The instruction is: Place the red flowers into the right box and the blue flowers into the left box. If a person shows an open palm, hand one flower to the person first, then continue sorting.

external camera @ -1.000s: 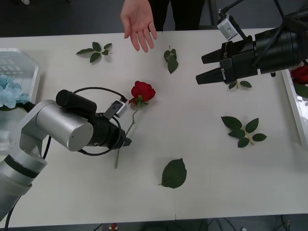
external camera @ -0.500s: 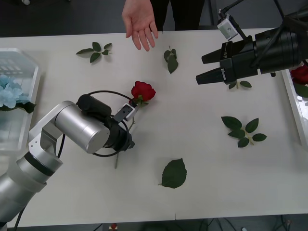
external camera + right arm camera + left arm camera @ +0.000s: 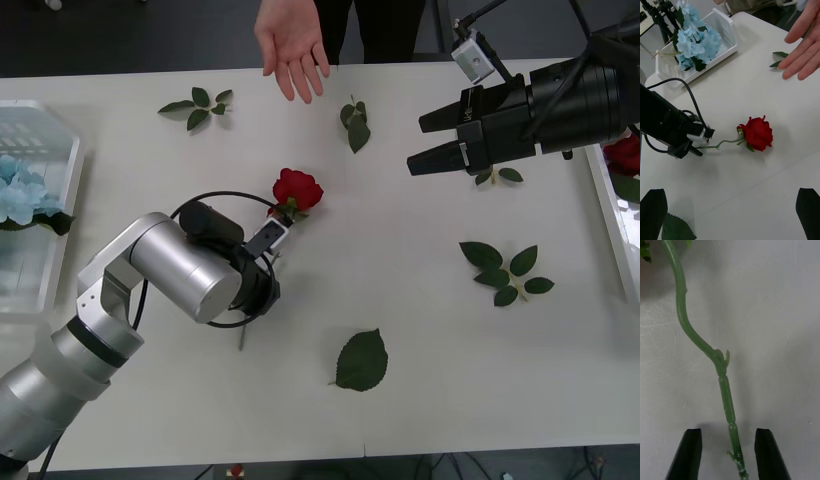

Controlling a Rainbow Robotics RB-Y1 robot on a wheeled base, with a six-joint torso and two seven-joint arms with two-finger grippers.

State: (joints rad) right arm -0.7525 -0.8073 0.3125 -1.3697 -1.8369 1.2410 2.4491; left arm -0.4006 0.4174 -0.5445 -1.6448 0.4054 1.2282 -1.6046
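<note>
One of the red flowers (image 3: 297,190) lies mid-table, its green stem (image 3: 724,390) running back under my left arm. My left gripper (image 3: 728,455) is open low over the table, one black finger on each side of the stem's lower end; it appears from the side as well (image 3: 696,151). My right gripper (image 3: 438,140) hangs open and empty above the table's far right. The person holds the open palm (image 3: 292,45) over the far edge. The blue flowers (image 3: 20,190) lie in the left box (image 3: 40,120). Another red flower (image 3: 625,155) lies in the right box (image 3: 605,205).
Loose green leaf sprigs lie scattered: far left (image 3: 200,105), far middle (image 3: 355,125), right (image 3: 505,270), a single big leaf (image 3: 362,360) near the front. My left arm's silver body (image 3: 185,265) covers the table left of the rose.
My left arm has swung right and lowered to the stem. The person's palm has shifted slightly. My right arm has not moved.
</note>
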